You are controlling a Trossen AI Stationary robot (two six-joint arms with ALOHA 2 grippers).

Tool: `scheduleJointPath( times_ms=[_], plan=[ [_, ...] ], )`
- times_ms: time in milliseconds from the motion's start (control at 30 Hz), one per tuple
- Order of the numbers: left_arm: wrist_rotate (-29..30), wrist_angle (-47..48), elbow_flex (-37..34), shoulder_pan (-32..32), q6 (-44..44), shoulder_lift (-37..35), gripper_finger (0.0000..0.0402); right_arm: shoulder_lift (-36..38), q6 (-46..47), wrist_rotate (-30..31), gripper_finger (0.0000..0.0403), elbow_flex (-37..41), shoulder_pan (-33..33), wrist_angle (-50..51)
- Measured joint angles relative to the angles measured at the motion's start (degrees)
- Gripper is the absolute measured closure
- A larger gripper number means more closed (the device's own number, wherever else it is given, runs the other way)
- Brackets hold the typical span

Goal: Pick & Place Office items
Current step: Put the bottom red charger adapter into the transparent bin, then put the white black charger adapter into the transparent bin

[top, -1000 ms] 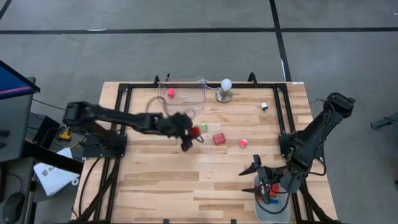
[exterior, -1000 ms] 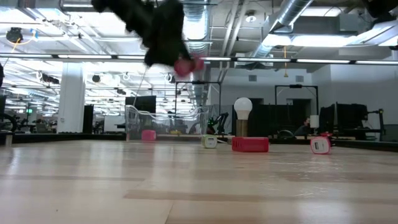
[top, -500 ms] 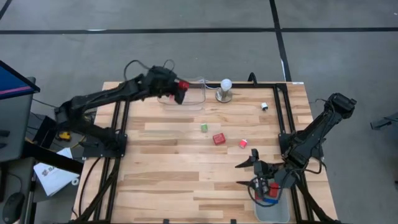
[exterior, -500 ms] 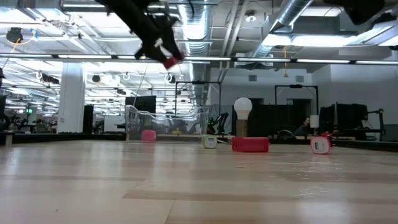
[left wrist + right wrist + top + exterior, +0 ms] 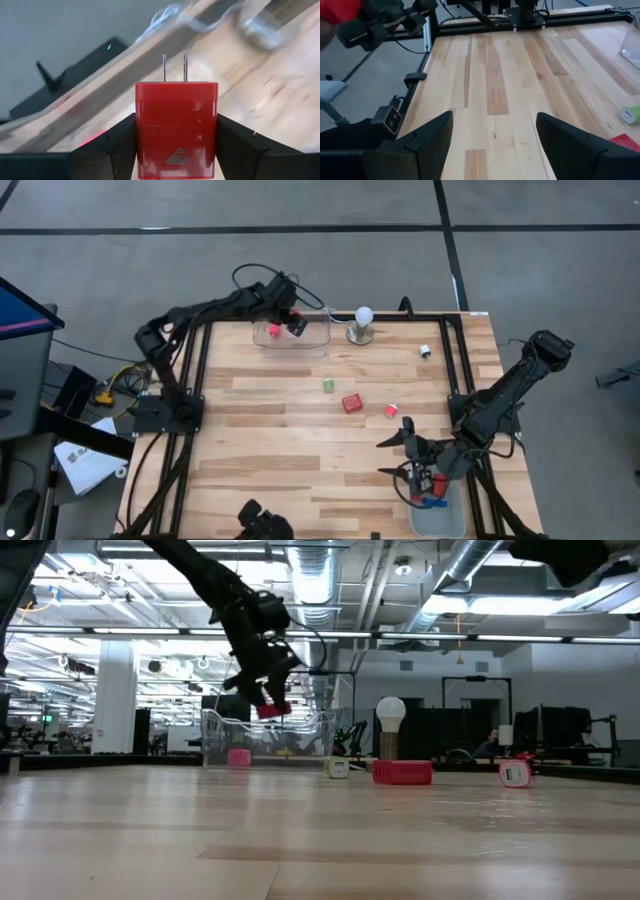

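Observation:
My left gripper (image 5: 296,324) is at the table's far edge, over a clear plastic bin (image 5: 315,340), shut on a red plug block (image 5: 176,130) with two metal prongs. A pink block (image 5: 274,331) lies in the bin. A green piece (image 5: 328,385), a red block (image 5: 351,403), a red-and-white piece (image 5: 391,410) and a black-and-white piece (image 5: 425,351) lie on the wooden table. My right gripper (image 5: 398,457) is open and empty near the table's near right corner, beside a grey bin (image 5: 440,518) with red and blue pieces. My left gripper pinches the red plug block by its two opposite side faces (image 5: 142,135) between its two fingers (image 5: 117,145). The prongs (image 5: 174,67) point away from the gripper. The fingers slant down from above (image 5: 262,690). The block is lifted clear, at about the height of the bin's rim.
A white ball on a round metal base (image 5: 361,326) stands just right of the clear bin. A black frame (image 5: 200,380) runs round the table's edges. A dark thing (image 5: 262,524) shows at the near edge. The near middle and near left of the table are bare wood.
My left gripper has carried the red block from above the table's middle toward the far edge, over the clear bin, and then come down toward the bin. It has stayed shut on the block.

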State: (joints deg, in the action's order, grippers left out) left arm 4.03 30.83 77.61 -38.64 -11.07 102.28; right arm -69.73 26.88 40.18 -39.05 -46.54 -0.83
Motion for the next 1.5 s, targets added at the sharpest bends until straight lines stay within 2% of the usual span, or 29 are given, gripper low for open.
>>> scheduleJointPath(
  times_ms=[367, 633, 833, 967, 1100, 1233, 1367, 1500],
  plan=[
    [-1.1, 4.5, 0.2, -2.8, 1.6, 1.5, 0.0188, -4.0, 2.6, 0.6, 0.0123, 0.0, 0.6, 0.5],
    [2.1, 4.4, 0.2, -2.7, 1.5, 1.9, 0.0186, -7.2, 3.1, 0.4, 0.0123, 0.0, 1.6, -2.0],
    [2.5, 4.7, 0.1, -2.7, 2.2, 4.1, 0.0140, -7.1, 2.4, 0.4, 0.0123, 0.0, 1.7, -1.7],
    [5.6, 2.5, 0.1, -2.7, 5.4, 4.6, 0.0111, -7.1, 3.8, 1.5, 0.0123, 0.0, 2.2, 1.4],
    [5.3, -1.3, 0.1, -2.5, 7.0, 2.4, 0.0091, -7.1, 8.4, 3.6, 0.0123, 0.0, 3.5, 7.7],
    [0.9, -2.6, 0.1, -1.0, 6.0, -2.8, 0.0082, -7.1, 16.1, 6.7, 0.0123, 0.0, 5.3, 18.8],
    [-4.9, -3.1, 0.0, 4.2, 4.8, -9.6, 0.0082, -6.4, 28.6, 7.3, 0.0123, 0.0, 8.0, 34.5],
    [-6.5, -10.1, -4.3, 13.0, 4.6, -18.4, 0.0087, -4.8, 45.4, 7.2, 0.0123, 0.0, 10.1, 50.3]
  ],
)
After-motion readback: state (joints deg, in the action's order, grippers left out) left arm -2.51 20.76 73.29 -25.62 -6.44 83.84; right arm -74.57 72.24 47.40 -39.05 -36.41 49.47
